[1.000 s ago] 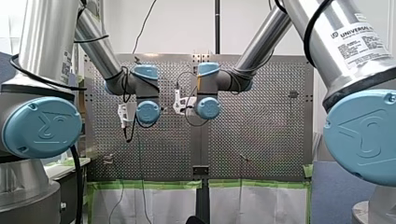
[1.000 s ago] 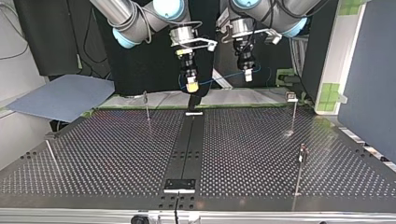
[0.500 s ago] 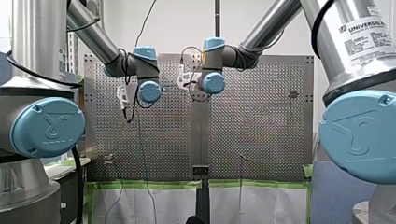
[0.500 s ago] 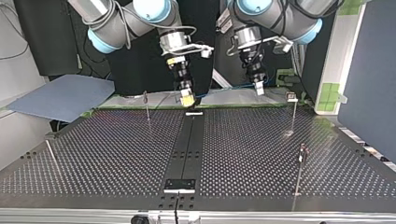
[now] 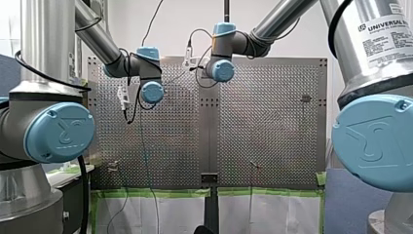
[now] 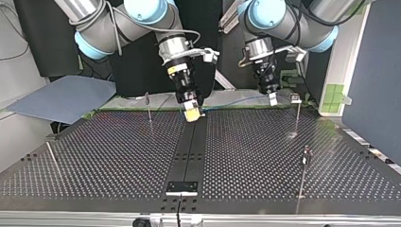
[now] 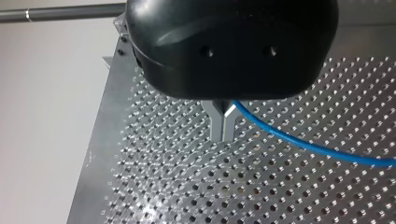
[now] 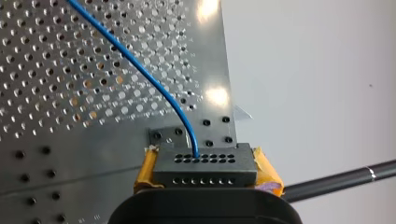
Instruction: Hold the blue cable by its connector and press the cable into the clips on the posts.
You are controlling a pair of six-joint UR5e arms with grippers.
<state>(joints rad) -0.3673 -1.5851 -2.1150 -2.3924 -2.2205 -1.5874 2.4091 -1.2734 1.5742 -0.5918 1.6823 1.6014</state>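
Your right gripper [image 8: 205, 168] clamps the connector [image 8: 219, 175], your left gripper [image 7: 223, 127] pinches the blue cable [image 7: 303, 144] strung between them, yet the nearby posts [image 6: 297, 113] hold none of it, so all clipping remains.

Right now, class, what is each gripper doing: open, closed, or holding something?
Left gripper: closed on the blue cable.
Right gripper: closed on the connector at the cable's end.
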